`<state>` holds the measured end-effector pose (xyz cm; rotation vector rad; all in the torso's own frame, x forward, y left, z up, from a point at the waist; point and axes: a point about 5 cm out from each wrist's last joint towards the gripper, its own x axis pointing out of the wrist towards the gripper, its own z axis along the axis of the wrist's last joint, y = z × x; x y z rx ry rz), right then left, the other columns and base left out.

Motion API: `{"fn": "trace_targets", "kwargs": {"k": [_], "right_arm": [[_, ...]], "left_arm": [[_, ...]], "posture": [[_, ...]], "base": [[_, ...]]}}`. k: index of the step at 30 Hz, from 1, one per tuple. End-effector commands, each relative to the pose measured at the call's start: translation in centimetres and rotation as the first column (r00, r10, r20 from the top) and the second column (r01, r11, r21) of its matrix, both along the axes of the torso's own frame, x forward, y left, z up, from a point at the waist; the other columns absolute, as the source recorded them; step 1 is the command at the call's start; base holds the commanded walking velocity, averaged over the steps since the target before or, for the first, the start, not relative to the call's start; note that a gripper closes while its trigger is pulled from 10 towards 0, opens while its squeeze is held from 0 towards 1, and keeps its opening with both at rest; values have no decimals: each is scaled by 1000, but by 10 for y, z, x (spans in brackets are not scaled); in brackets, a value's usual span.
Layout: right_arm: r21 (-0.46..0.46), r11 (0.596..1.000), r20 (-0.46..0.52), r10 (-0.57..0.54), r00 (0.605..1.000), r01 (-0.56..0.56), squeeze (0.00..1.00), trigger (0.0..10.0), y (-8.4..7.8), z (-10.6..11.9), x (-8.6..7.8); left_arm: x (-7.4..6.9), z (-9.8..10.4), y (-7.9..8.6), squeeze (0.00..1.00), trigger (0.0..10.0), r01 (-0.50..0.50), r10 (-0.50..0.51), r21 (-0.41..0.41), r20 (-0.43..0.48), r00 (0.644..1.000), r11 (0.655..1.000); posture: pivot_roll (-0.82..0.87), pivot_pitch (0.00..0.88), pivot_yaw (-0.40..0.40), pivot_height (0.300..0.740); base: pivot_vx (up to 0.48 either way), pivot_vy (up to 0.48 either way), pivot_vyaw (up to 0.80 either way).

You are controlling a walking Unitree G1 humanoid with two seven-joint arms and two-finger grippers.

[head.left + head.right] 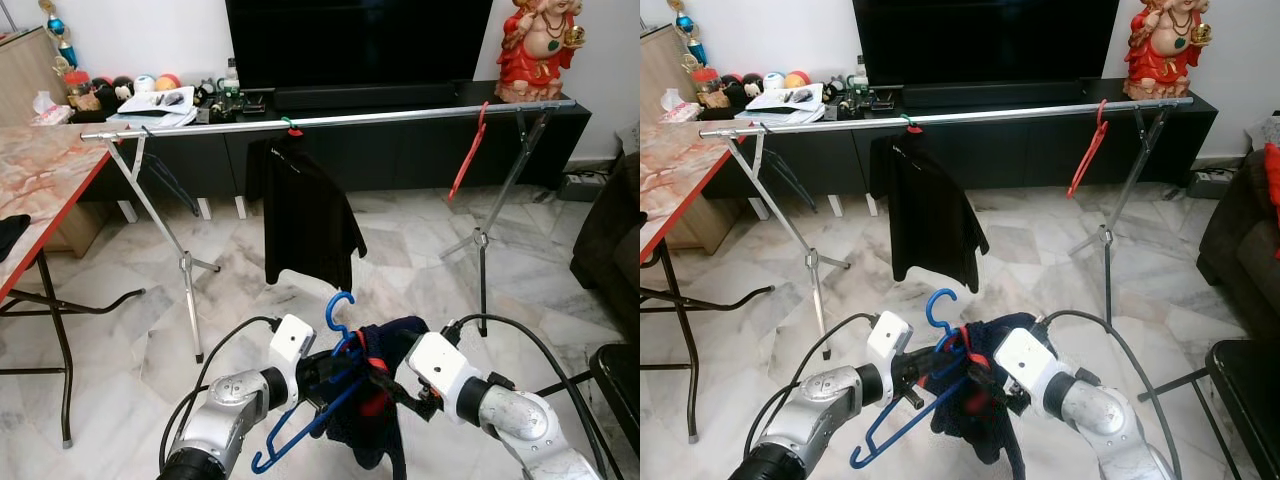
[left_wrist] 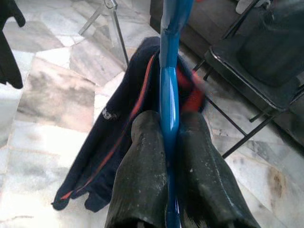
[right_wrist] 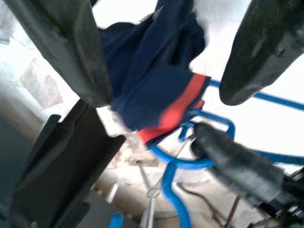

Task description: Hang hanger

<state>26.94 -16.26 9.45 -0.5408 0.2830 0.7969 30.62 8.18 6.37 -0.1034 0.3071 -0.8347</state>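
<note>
A blue plastic hanger (image 1: 339,309) is pinched at its neck by my left gripper (image 1: 335,370), which is shut on it; the left wrist view shows both fingers (image 2: 142,161) clamped on the blue bar (image 2: 168,95). A navy garment with red trim (image 1: 388,402) is draped over the hanger and hangs below it. My right gripper (image 1: 385,385) is at the garment from the right and stands open, with the cloth (image 3: 152,61) between its spread fingers. Beyond, a silver clothes rail (image 1: 400,117) carries a black shirt (image 1: 305,215) and a red hanger (image 1: 467,155).
The rail's crossed legs (image 1: 185,265) stand on the marble floor. A red-edged folding table (image 1: 40,190) is on the left. A dark sofa (image 1: 610,240) and a black chair (image 1: 615,380) are on the right. A TV console (image 1: 400,150) runs behind the rail.
</note>
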Motion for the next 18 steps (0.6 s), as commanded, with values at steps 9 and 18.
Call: {"fn": "trace_targets", "kwargs": {"k": [9,18], "right_arm": [[10,999,5,38,999,-39,902,10000,-6,7,4],[105,945,244,-325,914,309,0,10000,-51,44,38]], "left_arm": [[4,8,-4,0,10000,-24,26,-43,37,999,999],[2,7,-7,0,10000,-17,22,-89,51,998,996]], "posture": [[18,47,0,740],[1,51,-8,740]], "base": [[0,0,0],[0,0,0]]}}
